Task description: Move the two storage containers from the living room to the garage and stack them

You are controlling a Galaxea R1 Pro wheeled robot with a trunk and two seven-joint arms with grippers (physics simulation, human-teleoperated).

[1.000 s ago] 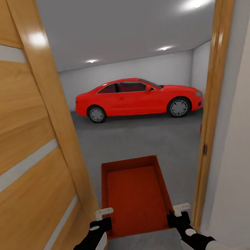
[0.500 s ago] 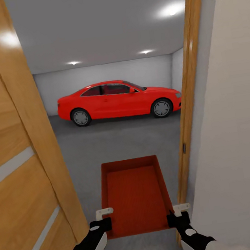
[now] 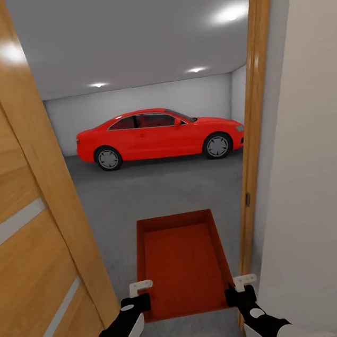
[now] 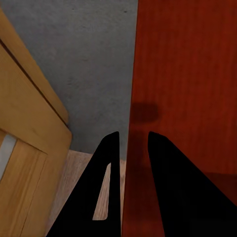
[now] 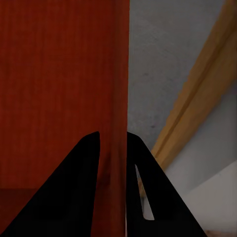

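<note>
One orange-red storage container [image 3: 182,263] is held up in the doorway. The left gripper [image 3: 137,296] pinches its left wall, the right gripper [image 3: 241,287] its right wall. One wood door [image 3: 24,210] stands close left, one door frame [image 3: 253,140] close right. Far ahead, open grey floor [image 3: 161,191] and one red car [image 3: 158,136].

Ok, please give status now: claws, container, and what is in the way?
Left claw and right claw each shut on a container side wall. Container held level in garage doorway. Door left, door frame right; tight.
</note>
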